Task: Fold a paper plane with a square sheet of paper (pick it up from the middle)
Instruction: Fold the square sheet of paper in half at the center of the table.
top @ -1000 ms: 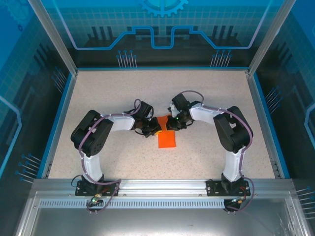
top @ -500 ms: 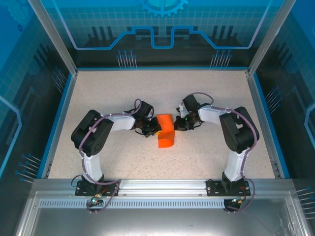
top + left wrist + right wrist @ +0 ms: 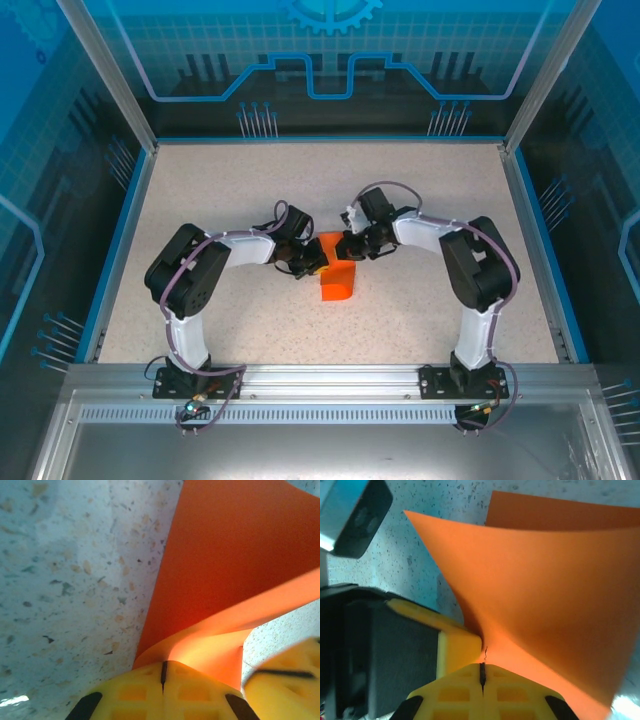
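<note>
Right gripper has swung back left, bowing the thin bright orange paper sheet; it and left gripper clamp the sheet, jaws closed. Align edges before creasing.

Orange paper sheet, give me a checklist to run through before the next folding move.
1. Left gripper shut on the thin bright orange paper sheet: ok.
2. Right gripper shut on the same sheet: ok.
3. Both grippers meet near the sheet's middle: ok.
4. Near part of the sheet lies on the speckled table: ok.
5. Fold pressed flat: not ok, the sheet curls up in an open bend.
6. Edges lined up for a crease: cannot tell.
</note>
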`<state>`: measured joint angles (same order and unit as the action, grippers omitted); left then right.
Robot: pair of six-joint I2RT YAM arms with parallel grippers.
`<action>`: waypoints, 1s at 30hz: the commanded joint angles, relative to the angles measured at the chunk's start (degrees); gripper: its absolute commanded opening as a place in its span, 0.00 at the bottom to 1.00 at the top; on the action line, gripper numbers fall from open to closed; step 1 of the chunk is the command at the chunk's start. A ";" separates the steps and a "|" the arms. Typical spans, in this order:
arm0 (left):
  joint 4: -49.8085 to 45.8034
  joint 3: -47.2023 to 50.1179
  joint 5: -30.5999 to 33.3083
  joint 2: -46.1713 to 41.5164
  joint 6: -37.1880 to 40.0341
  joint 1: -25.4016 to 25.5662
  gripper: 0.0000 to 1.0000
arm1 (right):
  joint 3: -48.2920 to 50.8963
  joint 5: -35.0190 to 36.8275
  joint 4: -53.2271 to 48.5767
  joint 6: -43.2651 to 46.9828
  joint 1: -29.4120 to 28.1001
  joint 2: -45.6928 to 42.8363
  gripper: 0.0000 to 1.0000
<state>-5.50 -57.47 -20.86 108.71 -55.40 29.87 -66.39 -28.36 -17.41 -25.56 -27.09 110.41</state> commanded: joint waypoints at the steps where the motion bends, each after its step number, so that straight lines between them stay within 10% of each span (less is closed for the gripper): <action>1: -11.71 3.51 8.39 6.43 0.41 1.31 0.00 | -0.20 -3.25 2.64 -1.27 1.43 3.24 0.00; 14: -10.81 5.57 8.73 5.99 -0.29 1.49 0.00 | 6.59 1.75 5.61 -4.85 14.46 0.77 0.00; 30: -10.67 5.68 8.69 6.17 0.05 1.47 0.00 | -2.35 -3.35 4.84 -2.67 4.06 4.70 0.00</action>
<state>-3.79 -56.80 -19.79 108.79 -55.42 30.61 -67.29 -29.95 -11.88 -28.47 -23.20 112.12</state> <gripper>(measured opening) 0.046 0.043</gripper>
